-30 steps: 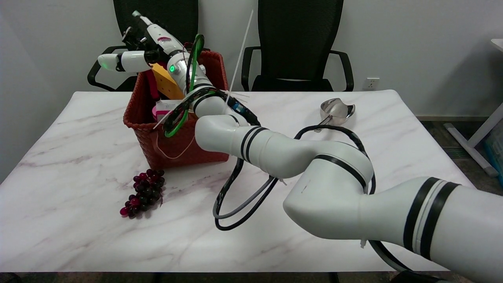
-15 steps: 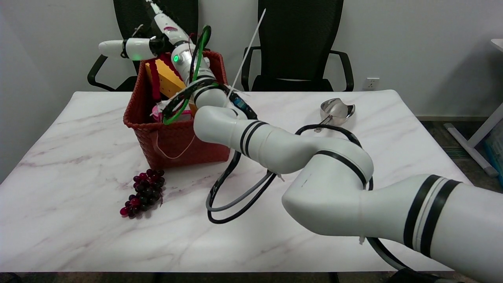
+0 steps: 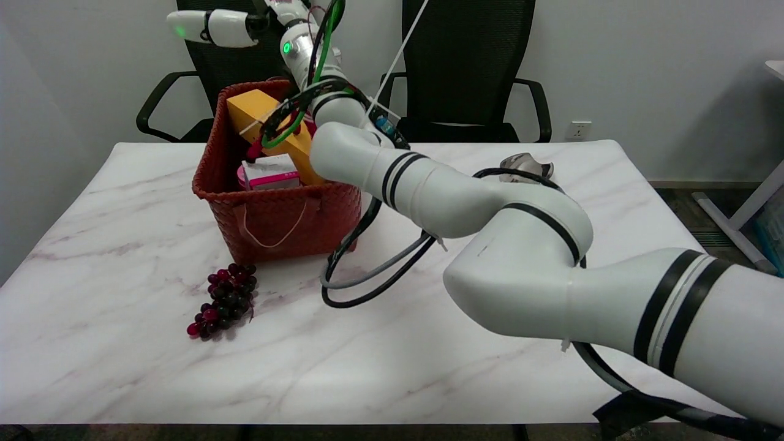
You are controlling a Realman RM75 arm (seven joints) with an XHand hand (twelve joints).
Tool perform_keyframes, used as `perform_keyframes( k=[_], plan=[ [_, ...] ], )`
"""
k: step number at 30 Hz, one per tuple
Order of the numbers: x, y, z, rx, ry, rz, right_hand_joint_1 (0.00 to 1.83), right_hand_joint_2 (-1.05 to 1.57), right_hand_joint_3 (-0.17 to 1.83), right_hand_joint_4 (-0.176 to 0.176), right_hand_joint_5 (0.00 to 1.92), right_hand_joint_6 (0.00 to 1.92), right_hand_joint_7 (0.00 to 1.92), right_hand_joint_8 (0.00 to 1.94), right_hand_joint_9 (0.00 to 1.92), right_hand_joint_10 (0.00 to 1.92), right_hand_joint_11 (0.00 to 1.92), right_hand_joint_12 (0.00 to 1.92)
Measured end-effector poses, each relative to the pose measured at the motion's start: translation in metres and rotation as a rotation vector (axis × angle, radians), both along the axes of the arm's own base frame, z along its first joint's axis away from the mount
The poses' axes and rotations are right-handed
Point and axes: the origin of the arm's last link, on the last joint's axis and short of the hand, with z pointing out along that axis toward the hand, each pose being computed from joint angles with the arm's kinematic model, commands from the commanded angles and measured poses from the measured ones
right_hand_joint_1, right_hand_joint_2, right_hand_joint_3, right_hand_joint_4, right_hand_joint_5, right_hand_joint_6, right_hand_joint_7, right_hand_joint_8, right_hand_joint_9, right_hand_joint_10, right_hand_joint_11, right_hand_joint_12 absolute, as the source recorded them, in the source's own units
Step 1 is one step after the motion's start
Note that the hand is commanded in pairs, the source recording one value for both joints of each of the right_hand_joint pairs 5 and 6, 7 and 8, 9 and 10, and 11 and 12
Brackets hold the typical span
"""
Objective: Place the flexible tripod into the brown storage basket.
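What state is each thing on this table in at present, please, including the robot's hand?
Brown woven storage basket: upright on the table, holding boxes.
Yellow box: tilted inside, sticking above the rim.
Pink-and-white box: lying inside the basket.
Dark red grape bunch: lying on the table, apart from the basket.
Shiny metal scoop: on the table, partly hidden by a cable.
Right hand: raised above the basket, mostly cropped; grasp unclear.
Flexible tripod: not clearly identifiable.

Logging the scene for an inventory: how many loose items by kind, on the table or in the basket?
Basket: 1
Boxes in basket: 2 (yellow, pink-and-white)
Grape bunch: 1
Metal scoop: 1
Red stick-like item in basket: 1
Total: 6
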Motion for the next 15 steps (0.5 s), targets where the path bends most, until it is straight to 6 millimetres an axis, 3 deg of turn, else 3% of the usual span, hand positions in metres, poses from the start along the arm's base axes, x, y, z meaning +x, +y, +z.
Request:
perform_keyframes(
  k=[15],
  plan=[
    [0.034,-0.005,0.006,-0.018,0.016,0.045,0.67,0.52,-0.17,0.000,0.00,0.00,0.00,0.00,0.00,0.00,0.00,0.00]
  ],
)
